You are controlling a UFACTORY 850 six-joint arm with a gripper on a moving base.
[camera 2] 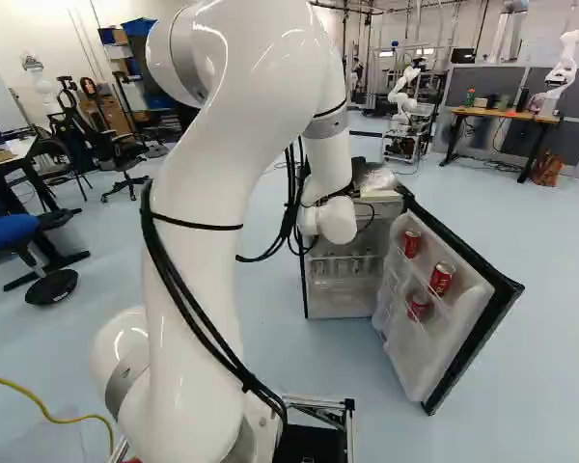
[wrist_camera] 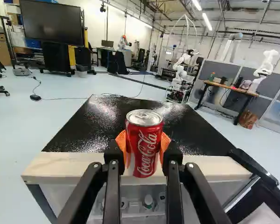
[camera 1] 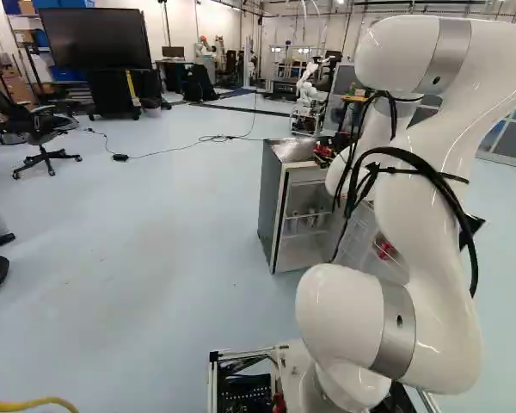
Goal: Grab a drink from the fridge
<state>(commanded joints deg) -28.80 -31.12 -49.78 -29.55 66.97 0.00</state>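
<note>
One upright red can pinched between the orange pads of the part-open black gripper.

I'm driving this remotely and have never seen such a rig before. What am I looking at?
It is one white arm, seen three ways. The left and right base views look ahead past it from behind, one from each side. The wrist view looks along its black gripper, whose orange pads hold a red can upright from both sides. Behind that can you see the dark top of a fridge; whether they touch, I cannot tell. The fridge door is open, with three more red cans on its shelves.
</note>
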